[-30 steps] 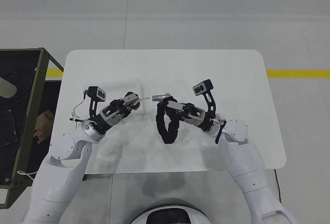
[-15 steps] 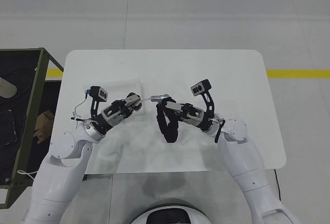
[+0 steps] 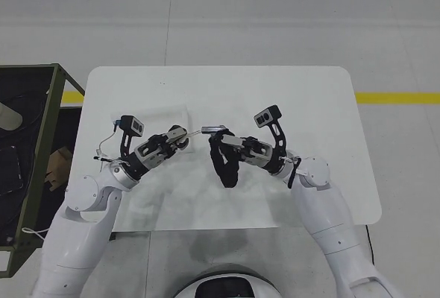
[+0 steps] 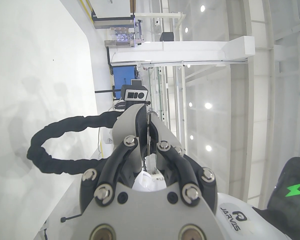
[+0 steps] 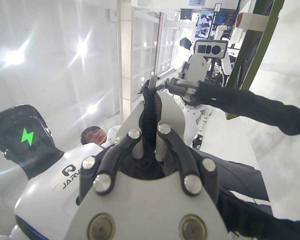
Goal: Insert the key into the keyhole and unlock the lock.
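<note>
The lock is a black fabric-covered cable loop (image 3: 224, 165) with a grey metal head (image 3: 215, 129). My right gripper (image 3: 222, 138) is shut on the cable just behind the head and holds it above the table's middle. In the right wrist view the right gripper (image 5: 152, 98) clamps the black cable (image 5: 252, 111), with the metal head (image 5: 182, 87) just past the fingertips. My left gripper (image 3: 180, 135) is shut on the key (image 3: 193, 132), whose thin blade points at the head and reaches it. The left gripper (image 4: 146, 112) shows the key (image 4: 148, 136) edge-on, with the loop (image 4: 52, 136) beyond.
The white table (image 3: 294, 89) is bare around both arms but for a thin pale sheet under the left gripper. A dark green cart (image 3: 26, 149) with cables and a box stands off the table's left side.
The right gripper has stayed in place with the lock, and the loop swung a little. The left gripper with the key has barely moved.
</note>
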`<action>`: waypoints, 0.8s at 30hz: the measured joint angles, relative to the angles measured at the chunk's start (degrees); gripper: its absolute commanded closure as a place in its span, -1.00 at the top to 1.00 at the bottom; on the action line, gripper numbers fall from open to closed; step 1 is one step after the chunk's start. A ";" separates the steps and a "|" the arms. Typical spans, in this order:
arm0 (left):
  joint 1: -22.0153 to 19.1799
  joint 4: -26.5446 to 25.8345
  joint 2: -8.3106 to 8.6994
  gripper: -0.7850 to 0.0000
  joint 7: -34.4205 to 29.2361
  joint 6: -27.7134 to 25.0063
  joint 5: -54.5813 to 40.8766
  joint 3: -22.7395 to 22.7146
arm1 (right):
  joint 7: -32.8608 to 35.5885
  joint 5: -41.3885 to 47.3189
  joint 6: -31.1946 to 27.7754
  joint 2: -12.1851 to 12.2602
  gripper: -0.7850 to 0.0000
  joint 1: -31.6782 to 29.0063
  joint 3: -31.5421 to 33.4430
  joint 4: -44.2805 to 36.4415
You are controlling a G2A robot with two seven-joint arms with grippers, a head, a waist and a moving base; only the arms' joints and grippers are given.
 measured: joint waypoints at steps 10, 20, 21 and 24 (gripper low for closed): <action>-0.76 0.54 0.21 -1.00 -4.93 1.03 -0.14 -1.97 | 4.96 2.44 5.61 0.76 -1.00 0.81 0.97 0.93; -1.18 1.03 -0.06 -1.00 -6.33 0.92 0.18 -1.00 | 5.14 2.29 5.72 0.98 -1.00 1.02 0.23 1.52; -1.23 1.02 -0.08 -1.00 -6.35 1.00 0.25 -1.01 | 5.20 2.30 5.69 1.00 -1.00 1.04 0.17 1.53; -1.40 1.02 -0.14 -1.00 -6.42 1.14 0.48 -0.92 | 5.04 1.98 5.65 1.07 -1.00 1.15 -0.02 1.68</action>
